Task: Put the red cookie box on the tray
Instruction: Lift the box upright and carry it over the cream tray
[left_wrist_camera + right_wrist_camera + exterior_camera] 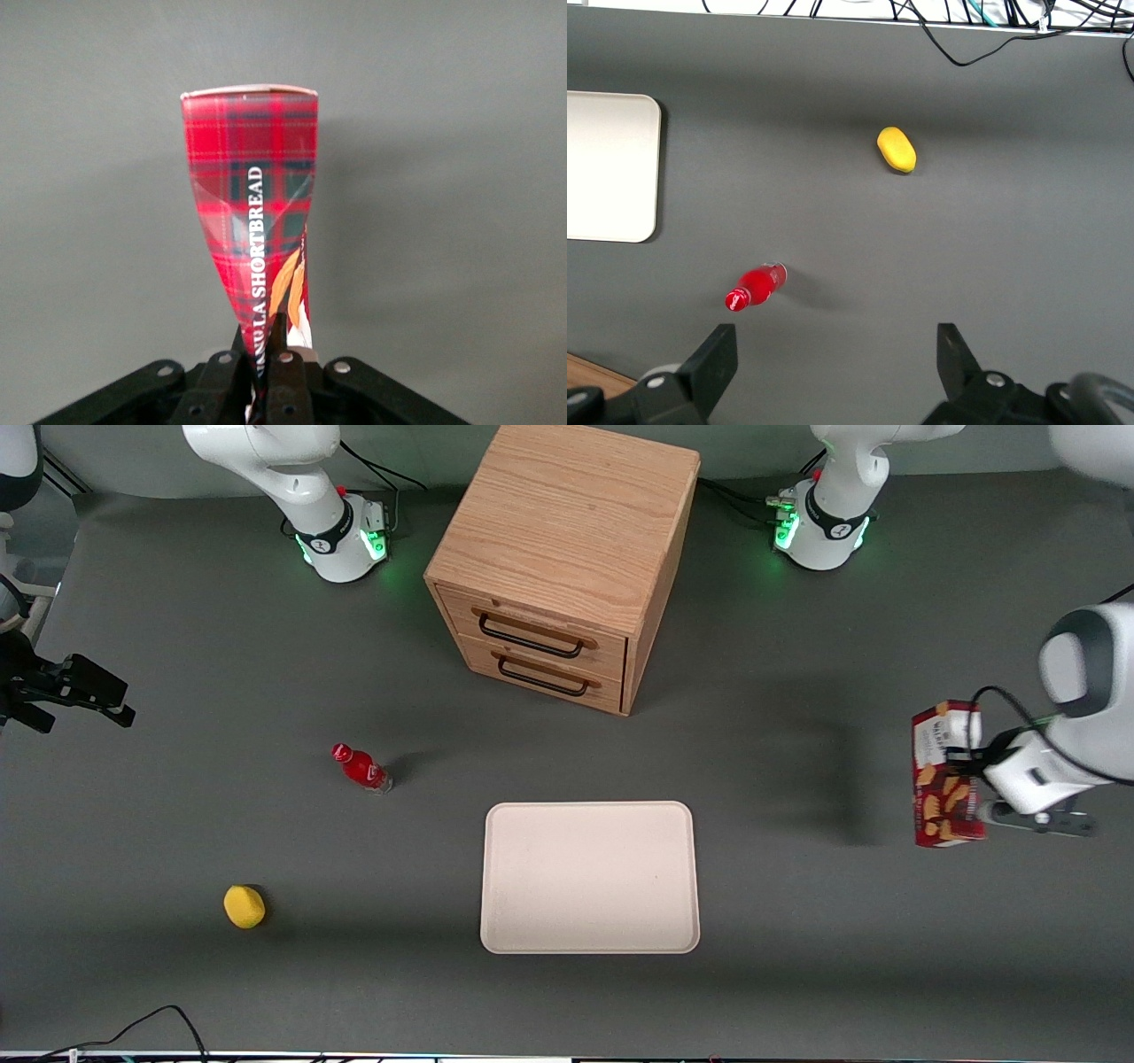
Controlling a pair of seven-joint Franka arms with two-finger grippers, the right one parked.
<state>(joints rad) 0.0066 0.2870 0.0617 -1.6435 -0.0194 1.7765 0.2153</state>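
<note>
Gripper [974, 766] holding red cookie box [946, 775] above table, toward working arm's end from tray [589, 877].

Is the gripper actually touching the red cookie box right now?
Touching. In the left wrist view the gripper is shut on the red cookie box, pinching its end flat; the front view shows the box off the table.

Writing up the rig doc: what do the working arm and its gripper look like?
The left arm has glossy white rounded shells with dark grey joint bands; a thin black cable loops at the wrist. Its base glows green. The gripper, toward the working arm's end of the table, is matte black with silver screws.
</note>
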